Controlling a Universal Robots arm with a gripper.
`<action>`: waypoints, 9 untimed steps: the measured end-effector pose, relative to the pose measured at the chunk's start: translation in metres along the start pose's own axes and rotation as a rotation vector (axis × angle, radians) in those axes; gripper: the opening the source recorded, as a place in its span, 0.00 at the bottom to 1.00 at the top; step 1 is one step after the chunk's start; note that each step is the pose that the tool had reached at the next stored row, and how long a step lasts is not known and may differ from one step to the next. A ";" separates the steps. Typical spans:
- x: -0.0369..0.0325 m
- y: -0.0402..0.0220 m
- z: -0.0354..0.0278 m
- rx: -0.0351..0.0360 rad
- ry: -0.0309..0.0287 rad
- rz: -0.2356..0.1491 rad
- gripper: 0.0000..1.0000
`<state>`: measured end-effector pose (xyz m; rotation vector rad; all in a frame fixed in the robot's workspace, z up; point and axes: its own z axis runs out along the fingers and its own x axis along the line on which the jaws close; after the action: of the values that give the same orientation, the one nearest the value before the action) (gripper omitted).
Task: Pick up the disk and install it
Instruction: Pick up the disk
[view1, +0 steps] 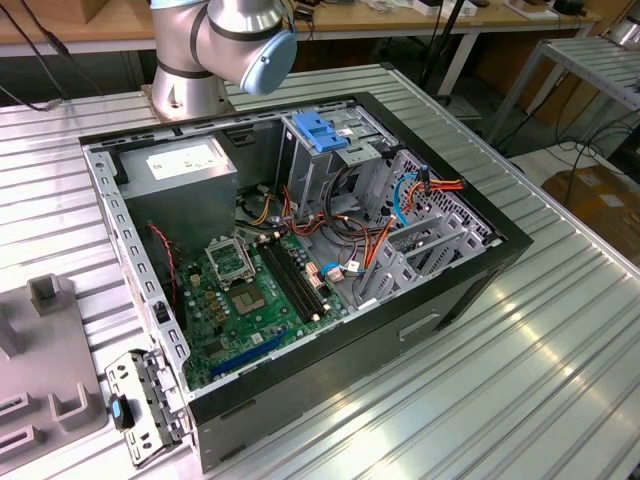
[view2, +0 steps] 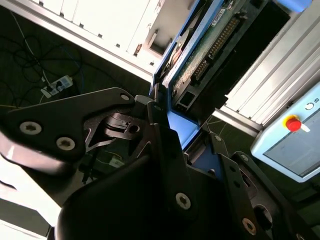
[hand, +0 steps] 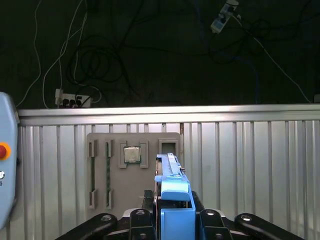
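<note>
Pincer (hand: 175, 216) clamped on the disk (hand: 171, 170): in the first wrist view its black fingers (hand: 207, 216) close on either side of the blue carrier frame, and the disk stands edge-on between them, lifted clear above the ribbed metal bench (hand: 250, 165). In the second wrist view the disk's (view2: 210, 45) green circuit board faces out beside the blue frame.

From where I stand, the carry goes best with the clamp firm on the frame only, off the board, and the disk held square so it cannot twist.

Under the disk lies a grey parts tray (hand: 120, 190). In the exterior view, the open computer case (view1: 300, 400) holds the drive cage (view1: 325, 165), and the power supply (view1: 185, 185) bears a white sticker (view1: 180, 160); its print I cannot read.
</note>
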<state>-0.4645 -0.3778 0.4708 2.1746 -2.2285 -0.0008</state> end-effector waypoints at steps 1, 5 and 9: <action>0.0001 0.0000 -0.0036 -0.0001 0.0001 0.000 0.37; 0.0002 0.0002 -0.0118 0.0000 0.0000 0.000 0.37; 0.0004 0.0003 -0.0219 -0.0004 0.0002 0.000 0.37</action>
<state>-0.4644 -0.3778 0.4927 2.1743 -2.2282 -0.0010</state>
